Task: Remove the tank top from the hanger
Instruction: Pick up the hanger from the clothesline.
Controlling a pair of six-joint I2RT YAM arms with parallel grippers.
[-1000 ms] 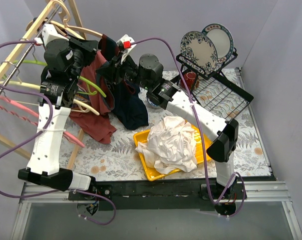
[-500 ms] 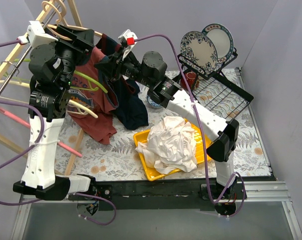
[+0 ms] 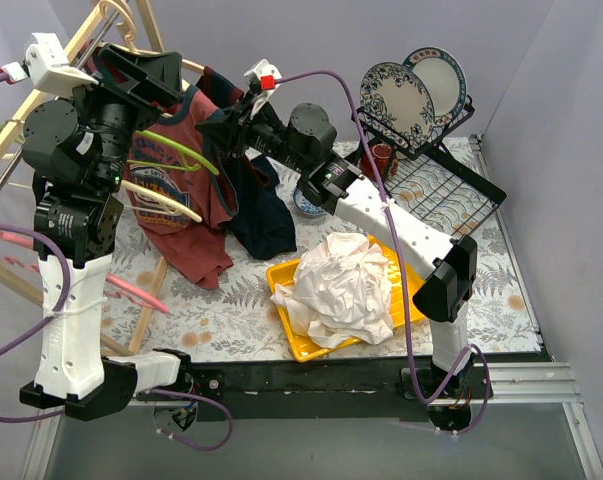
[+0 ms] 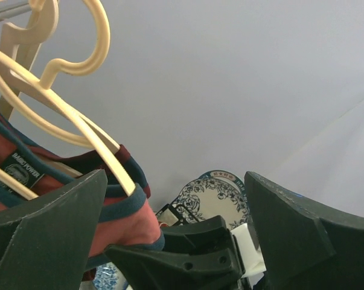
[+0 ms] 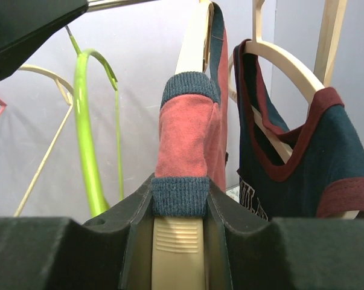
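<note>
Higher and further left than before, the left gripper gapes wide beside the hanger neck. The right gripper pinches the red tank top strap where it drapes over the hanger's end. Step in hand: freeing that shoulder. Next, the strap probably needs drawing off the tip.

Plain pale lavender-grey walls close in the far and right edges of the desk, which wears a cloth printed with grey ferns and brown blotches. A wooden rack leans along the left edge. A metal rail runs along the near edge, with grey floor beyond. The light is soft and even.
</note>
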